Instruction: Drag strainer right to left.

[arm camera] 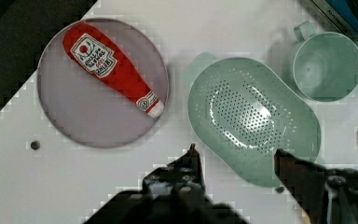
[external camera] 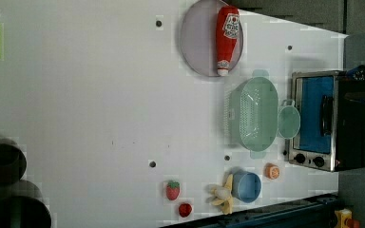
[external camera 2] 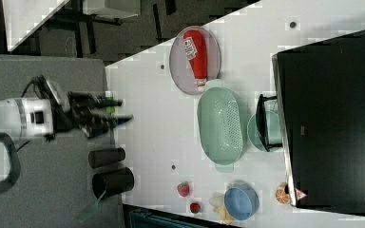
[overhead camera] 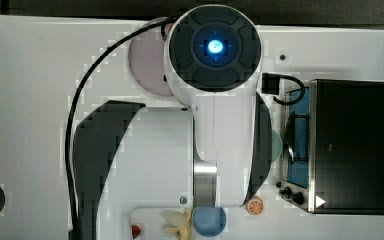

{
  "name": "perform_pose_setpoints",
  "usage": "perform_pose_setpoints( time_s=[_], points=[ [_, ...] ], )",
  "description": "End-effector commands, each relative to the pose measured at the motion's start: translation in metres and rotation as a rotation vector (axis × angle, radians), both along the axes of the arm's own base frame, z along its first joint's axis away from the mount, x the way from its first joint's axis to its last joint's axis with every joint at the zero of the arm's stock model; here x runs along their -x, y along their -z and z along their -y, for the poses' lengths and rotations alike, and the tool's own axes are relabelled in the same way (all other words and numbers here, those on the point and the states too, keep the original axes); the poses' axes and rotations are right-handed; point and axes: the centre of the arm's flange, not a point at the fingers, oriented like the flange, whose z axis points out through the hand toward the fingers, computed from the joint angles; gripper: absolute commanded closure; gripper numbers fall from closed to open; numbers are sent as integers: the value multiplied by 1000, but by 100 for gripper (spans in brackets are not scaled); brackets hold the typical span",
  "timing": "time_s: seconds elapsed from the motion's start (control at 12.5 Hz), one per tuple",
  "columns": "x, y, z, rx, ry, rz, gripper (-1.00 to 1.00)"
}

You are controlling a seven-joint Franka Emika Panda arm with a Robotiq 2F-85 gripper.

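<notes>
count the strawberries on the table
2: one strawberry and a second strawberry right next to it, both near the banana by the blue bowl. Others may be hidden.

A white table (external camera: 100, 95) stands over dark floor (external camera 2: 123, 28), evenly lit.

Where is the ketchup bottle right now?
In the left view, the ketchup bottle lies on the grey-lilac plate near the top, just above the green strainer.
</notes>
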Motion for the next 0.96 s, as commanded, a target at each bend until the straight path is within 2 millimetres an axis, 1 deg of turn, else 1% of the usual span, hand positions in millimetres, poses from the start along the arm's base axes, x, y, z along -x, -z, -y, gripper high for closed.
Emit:
perform_pose_setpoints(
  time_s=[0.08,0.16,0.24,0.32,0.4,0.56,0.8,0.96],
  points=[
    [164,-94,40,-16,156,16,-40],
    [162,-87,39,-15,156,1,-60],
    [157,-73,38,-13,153,-17,-82],
    [151,-55,37,-11,150,-43,-100],
    [144,-34,35,-9,148,-63,-100],
    [126,22,32,-3,165,-86,-100],
    [99,119,24,9,237,-76,-100],
    [89,180,21,17,369,-55,-100]
  ],
)
